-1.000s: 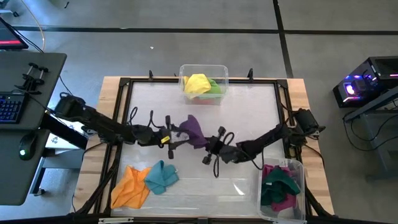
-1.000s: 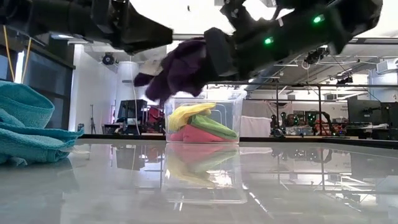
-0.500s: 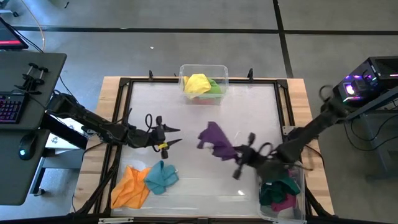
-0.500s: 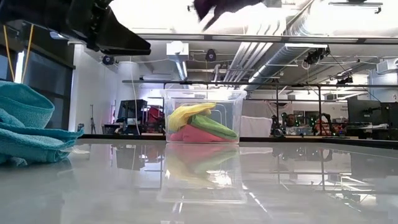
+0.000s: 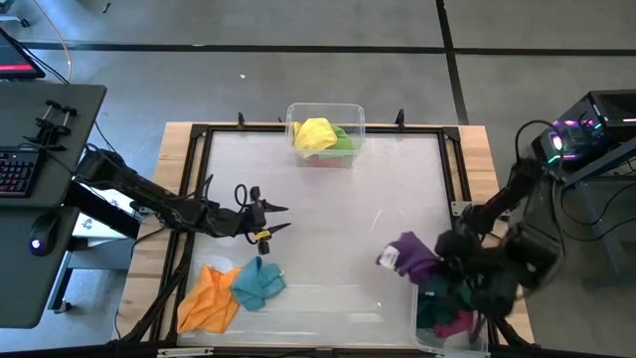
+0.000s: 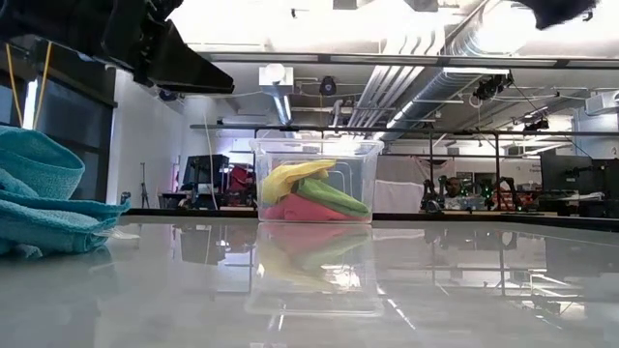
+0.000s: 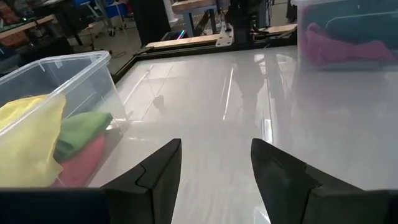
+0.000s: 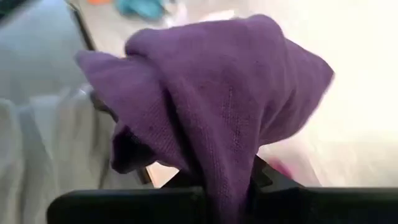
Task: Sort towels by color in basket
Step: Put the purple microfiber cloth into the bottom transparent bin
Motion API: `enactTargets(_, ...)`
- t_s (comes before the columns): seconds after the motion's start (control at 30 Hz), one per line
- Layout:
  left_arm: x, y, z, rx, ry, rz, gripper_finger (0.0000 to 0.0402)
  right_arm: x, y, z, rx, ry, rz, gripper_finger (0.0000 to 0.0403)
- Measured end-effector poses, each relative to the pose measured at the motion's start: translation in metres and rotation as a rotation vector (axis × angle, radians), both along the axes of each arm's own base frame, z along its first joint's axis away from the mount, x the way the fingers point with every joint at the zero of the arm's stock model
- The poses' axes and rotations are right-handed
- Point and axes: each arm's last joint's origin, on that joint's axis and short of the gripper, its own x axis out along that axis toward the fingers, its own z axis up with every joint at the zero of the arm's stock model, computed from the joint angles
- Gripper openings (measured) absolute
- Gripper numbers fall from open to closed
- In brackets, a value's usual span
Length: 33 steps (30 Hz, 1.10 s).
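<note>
two clear bins on glossy white table, workshop behind

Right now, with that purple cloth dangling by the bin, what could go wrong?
The purple towel hangs from the right gripper at the rim of the right bin, not over its middle; released here, it might drape over the wall or fall onto the table. The orange towel and teal towel overlap, so one grab might lift both.

We can see only part of the right tool's fingers: the purple towel drapes over them. In the high view that arm blurs by the bench's right edge. The teal towel is cut off in the low view.
</note>
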Motion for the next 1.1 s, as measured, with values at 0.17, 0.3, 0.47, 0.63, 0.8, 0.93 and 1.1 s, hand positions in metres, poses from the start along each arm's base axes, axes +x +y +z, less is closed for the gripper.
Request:
enactTargets(0.17, 0.004, -0.001, -0.008, 0.01, 0.03, 0.0, 0.0182, -0.011, 0.032, 0.013, 0.138, 0.056, -0.037, 0.0015)
enactTargets(0.3, 0.006, -0.002, -0.014, 0.008, 0.05, 0.003, 0.0182, -0.02, 0.056, 0.009, 0.284, 0.184, -0.168, 0.0015)
enactTargets(0.47, 0.008, -0.003, -0.019, 0.002, 0.066, 0.008, 0.0182, -0.044, 0.08, -0.009, 0.387, 0.458, -0.384, 0.0016)
enactTargets(0.63, 0.009, -0.003, -0.017, 0.012, 0.043, 0.003, 0.0182, -0.043, 0.086, -0.027, 0.315, 0.443, -0.379, 0.0016)
enactTargets(0.8, 0.011, -0.003, -0.013, 0.022, 0.007, -0.006, 0.0182, -0.032, 0.081, -0.042, 0.253, 0.516, -0.372, 0.0016)
enactTargets(0.93, 0.011, -0.004, -0.011, 0.02, -0.004, -0.006, 0.0182, -0.022, 0.079, -0.062, 0.191, 0.558, -0.277, 0.0016)
enactTargets(1.1, 0.011, -0.004, -0.011, 0.023, -0.006, -0.007, 0.0182, -0.012, 0.076, -0.092, 0.2, 0.674, -0.183, 0.0016)
